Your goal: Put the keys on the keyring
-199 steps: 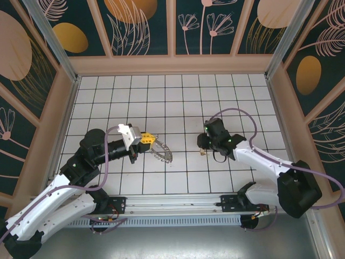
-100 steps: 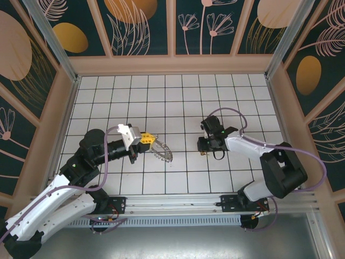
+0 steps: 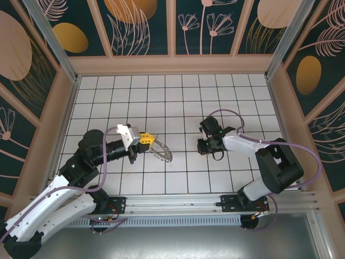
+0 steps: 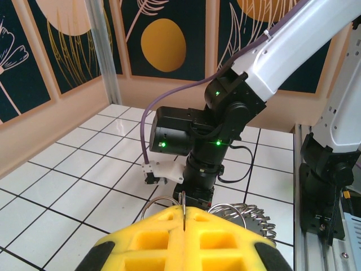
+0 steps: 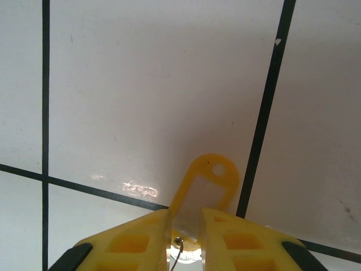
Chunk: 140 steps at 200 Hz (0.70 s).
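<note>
Right wrist, right gripper (image 5: 186,217) straddling flat yellow key (image 5: 206,182) with hole, left gripper (image 3: 146,139) clamping jagged grey keyring (image 3: 161,152)

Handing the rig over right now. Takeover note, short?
Left gripper: shut on the keyring, which sticks out toward the right arm.
Right gripper: down at the tiled floor, fingers on either side of the yellow key tag. Firm grip not confirmed.
Done: keyring held.
Left: secure the tag, lift it, carry it to the keyring, thread it on.
</note>
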Each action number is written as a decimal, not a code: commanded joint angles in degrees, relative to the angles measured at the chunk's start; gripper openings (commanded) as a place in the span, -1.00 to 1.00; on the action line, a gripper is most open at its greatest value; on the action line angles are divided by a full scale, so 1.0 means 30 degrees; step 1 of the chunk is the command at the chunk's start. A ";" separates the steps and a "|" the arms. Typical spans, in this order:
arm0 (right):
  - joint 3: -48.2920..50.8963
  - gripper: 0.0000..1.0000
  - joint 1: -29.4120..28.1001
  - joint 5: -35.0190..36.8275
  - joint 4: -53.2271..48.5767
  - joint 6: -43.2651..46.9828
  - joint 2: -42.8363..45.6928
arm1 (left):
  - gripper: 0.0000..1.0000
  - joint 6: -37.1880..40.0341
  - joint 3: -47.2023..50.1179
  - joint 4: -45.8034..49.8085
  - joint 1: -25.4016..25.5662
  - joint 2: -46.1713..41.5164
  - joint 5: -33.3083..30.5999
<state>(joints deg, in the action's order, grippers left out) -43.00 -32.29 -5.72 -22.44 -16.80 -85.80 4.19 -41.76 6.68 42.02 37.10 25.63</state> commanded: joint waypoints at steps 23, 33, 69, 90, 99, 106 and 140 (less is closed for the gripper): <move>0.0589 -0.61 -0.0088 -0.0138 0.0154 0.0062 0.0110 | -1.00 -0.0342 -0.0143 -0.0703 0.0040 -0.0226 0.0305; 0.0594 -0.62 -0.0097 -0.0171 0.0126 0.0022 0.0056 | -1.00 -0.0355 -0.0143 -0.0732 0.0053 -0.0240 0.0305; 0.0456 -0.71 -0.0127 -0.0100 0.0001 0.0033 -0.0015 | -1.00 -0.0341 -0.0136 -0.0761 0.0050 -0.0312 0.0357; 0.0465 -0.75 -0.0134 -0.0091 -0.0049 -0.0040 0.0068 | -1.00 -0.0378 -0.0121 -0.0790 0.0053 -0.0359 0.0354; 0.0494 -0.74 -0.0178 -0.0095 -0.0117 -0.0123 0.0146 | -1.00 -0.0387 -0.0114 -0.0790 0.0050 -0.0339 0.0364; 0.0500 -0.70 -0.0192 -0.0105 -0.0139 -0.0120 0.0229 | -1.00 -0.0392 -0.0114 -0.0790 0.0054 -0.0356 0.0393; 0.0541 -0.62 -0.0294 -0.0119 -0.0283 -0.0246 0.0563 | -1.00 -0.0390 -0.0114 -0.0761 0.0045 -0.0385 0.0341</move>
<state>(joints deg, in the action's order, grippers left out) -42.06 -32.67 -5.91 -22.11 -16.99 -85.60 4.16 -41.76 6.63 42.02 36.84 25.65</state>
